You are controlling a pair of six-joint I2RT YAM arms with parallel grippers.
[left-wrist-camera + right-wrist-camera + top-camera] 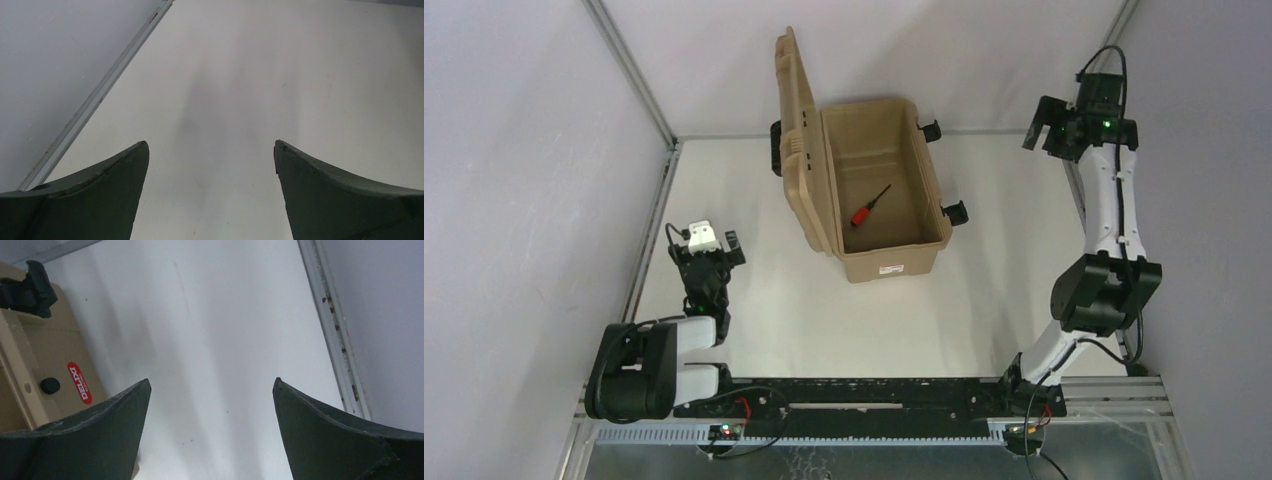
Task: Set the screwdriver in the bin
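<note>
The red-handled screwdriver (870,206) lies on the floor of the open tan bin (864,265), in the upper middle of the overhead view, its dark shaft angled toward the upper right. The bin's ribbed lid (796,130) stands up along its left side. The right gripper (211,382) hangs at the upper right of the overhead view, well apart from the bin, with its jaws spread wide and nothing between them. Its wrist view catches the bin's outer wall at the left edge, with a red oval label (80,382) and a black latch (27,290). The left gripper (211,145), at the lower left, is likewise wide apart and empty above the white table (250,75).
</note>
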